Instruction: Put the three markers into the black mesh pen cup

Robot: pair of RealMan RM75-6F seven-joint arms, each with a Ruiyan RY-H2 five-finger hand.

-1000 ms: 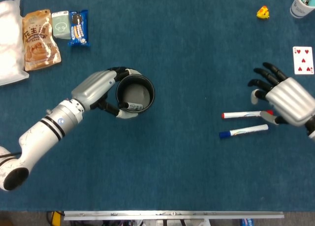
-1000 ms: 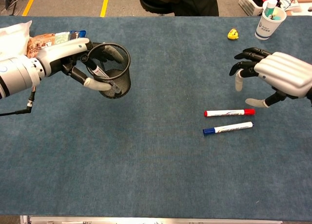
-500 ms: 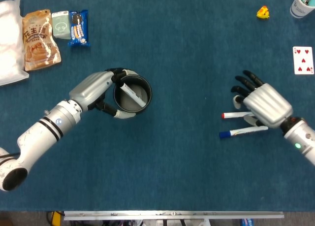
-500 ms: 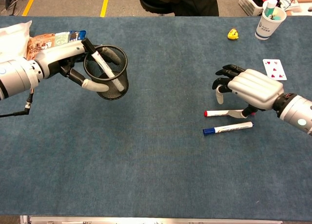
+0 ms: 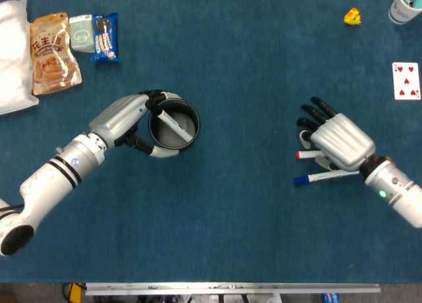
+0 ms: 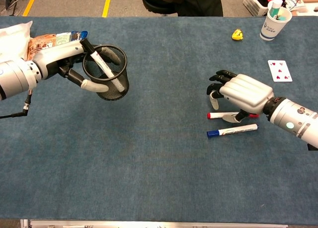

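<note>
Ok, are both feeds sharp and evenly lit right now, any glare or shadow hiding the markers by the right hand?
Head view: sharp, flat even light, no glare; the right hand covers most of the red marker, while the blue marker shows clearly. Chest view: equally sharp, only soft shadows under the hand and the cup; both markers readable, with no motion blur.

snack bag [image 5: 54, 54]: "花生" | playing card [image 5: 406, 80]: red hearts, number unreadable
</note>
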